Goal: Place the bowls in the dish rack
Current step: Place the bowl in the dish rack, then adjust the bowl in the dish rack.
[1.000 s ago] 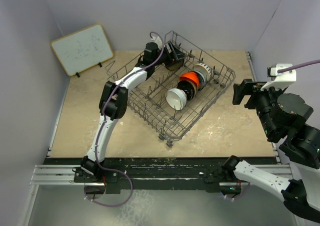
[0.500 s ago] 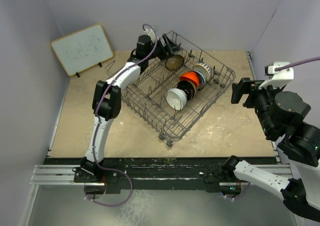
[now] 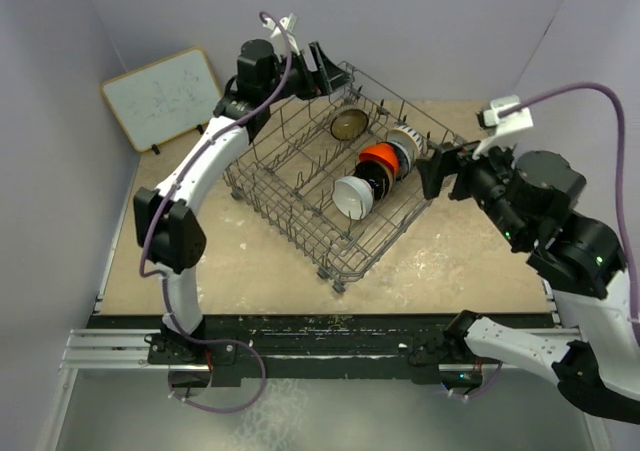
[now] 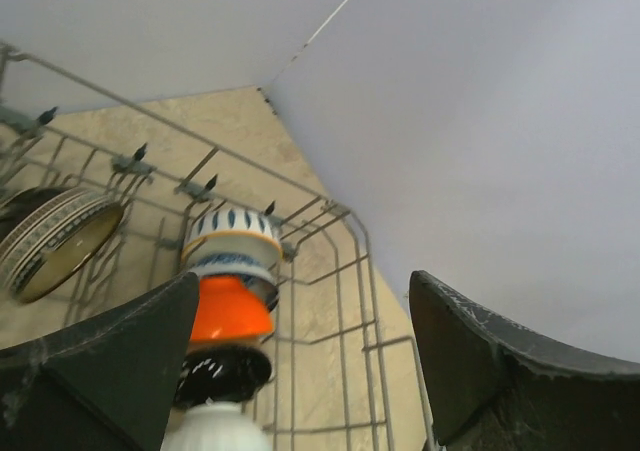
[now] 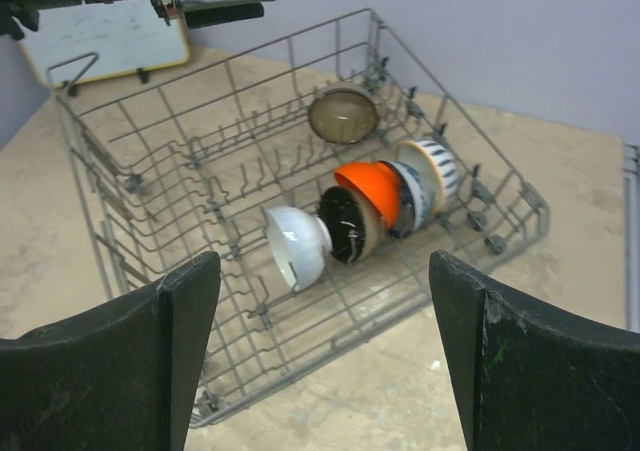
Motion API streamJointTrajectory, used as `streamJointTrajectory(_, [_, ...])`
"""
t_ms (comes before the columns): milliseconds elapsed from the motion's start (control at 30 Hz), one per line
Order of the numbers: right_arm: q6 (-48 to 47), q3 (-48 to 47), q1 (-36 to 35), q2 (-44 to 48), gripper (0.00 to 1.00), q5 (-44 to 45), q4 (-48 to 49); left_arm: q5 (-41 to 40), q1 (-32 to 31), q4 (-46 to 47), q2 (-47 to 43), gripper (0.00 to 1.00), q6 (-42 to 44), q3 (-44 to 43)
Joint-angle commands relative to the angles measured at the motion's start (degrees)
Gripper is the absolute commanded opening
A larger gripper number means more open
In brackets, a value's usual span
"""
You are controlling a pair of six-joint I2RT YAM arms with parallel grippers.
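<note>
The dish rack (image 3: 300,176) sits in the middle of the table. Several bowls stand on edge in a row inside it: white (image 3: 353,197), black (image 3: 374,178), orange (image 3: 380,156) and blue-and-white (image 3: 407,141). A bowl with an olive-brown inside (image 3: 348,124) leans apart from them near the rack's far side. My left gripper (image 3: 325,71) hangs open and empty above the far corner; its wrist view looks down on the orange bowl (image 4: 230,309) and brown bowl (image 4: 55,241). My right gripper (image 3: 440,174) is open and empty beside the rack's right side, facing the white bowl (image 5: 295,243).
A white board (image 3: 165,96) leans at the back left (image 5: 110,31). Lilac walls close in the table at the back and on both sides. Bare tabletop (image 3: 170,241) lies left of the rack and in front of it.
My left gripper has moved away from the brown bowl, still resting in the rack, and has risen back to the far left. My right arm has swung left toward the rack.
</note>
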State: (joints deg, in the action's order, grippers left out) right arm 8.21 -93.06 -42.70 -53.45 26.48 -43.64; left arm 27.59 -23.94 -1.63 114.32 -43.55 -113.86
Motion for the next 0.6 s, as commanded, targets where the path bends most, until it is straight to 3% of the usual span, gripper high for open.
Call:
streamJointTrajectory(0, [-2.51, -3.25, 0.13, -5.40, 0.87, -6.70, 6.78, -6.19, 0.10, -9.36, -12.48, 0.89, 11.71, 7.02])
streamJointTrajectory(133, [-4.84, -5.65, 0.88, -11.82, 0.87, -8.57, 10.32, -14.09, 0.08, -16.76, -24.20, 0.90, 17.81, 13.72])
streamJointTrajectory(267, [-5.82, -10.79, 6.71, -20.04, 0.85, -16.63, 12.13, -24.23, 0.06, -23.50, -36.52, 0.93, 22.17, 19.35])
streamJointTrajectory(433, [-4.85, -20.71, 14.76, -32.15, 0.83, -28.87, 9.49, -26.34, 0.08, -28.58, -48.10, 0.94, 23.09, 25.16])
streamJointTrajectory(567, [-8.50, -24.36, 16.77, -39.45, 0.82, -26.29, 11.91, -26.03, 0.08, -29.90, -53.65, 0.94, 21.75, 30.26])
